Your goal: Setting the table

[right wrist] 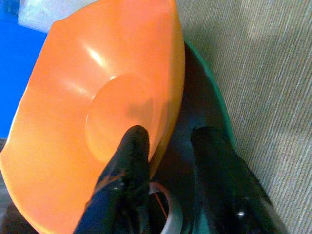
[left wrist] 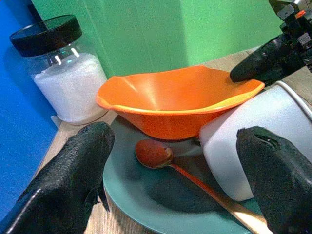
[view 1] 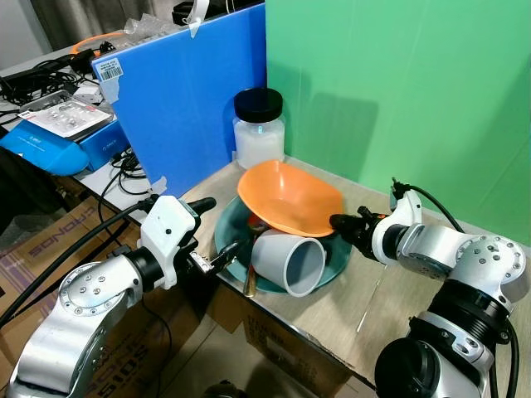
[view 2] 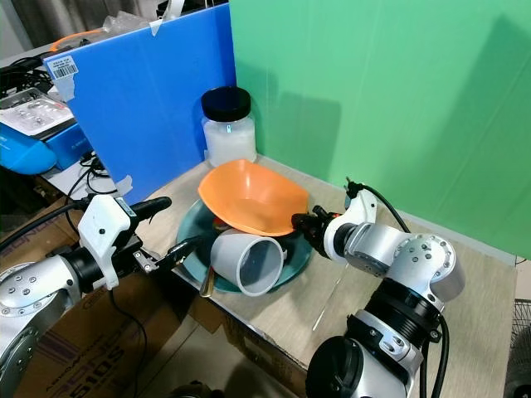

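1. Head cameras: green backdrop and a blue board behind a small wooden table (view 1: 398, 315), with a black-lidded jar (view 1: 259, 128) of white stuff in the corner. Everything's piled on a teal plate (view 1: 332, 267): an orange bowl (view 1: 290, 197) sitting tilted, a white cup (view 1: 290, 259) tipped on its side, and a spoon (view 1: 250, 282) poking off the near edge. A thin stick (view 1: 370, 303) lies on the table by my right arm.

2. Left wrist: my left gripper (left wrist: 180, 180) is wide open, fingers (left wrist: 73, 170) spread either side of the plate's near rim, gripping nothing. Spoon bowl is tucked under the orange bowl.

3. Right wrist: my right gripper (right wrist: 168, 156) straddles the orange bowl's rim, one finger inside, the other outside over the plate. Whether it's actually pinching yet, I can't tell.

4. My take: the step is getting that bowl off the stack. I'd squeeze firmly on the rim, lift straight up so the cup doesn't roll, and steady the plate with the left.
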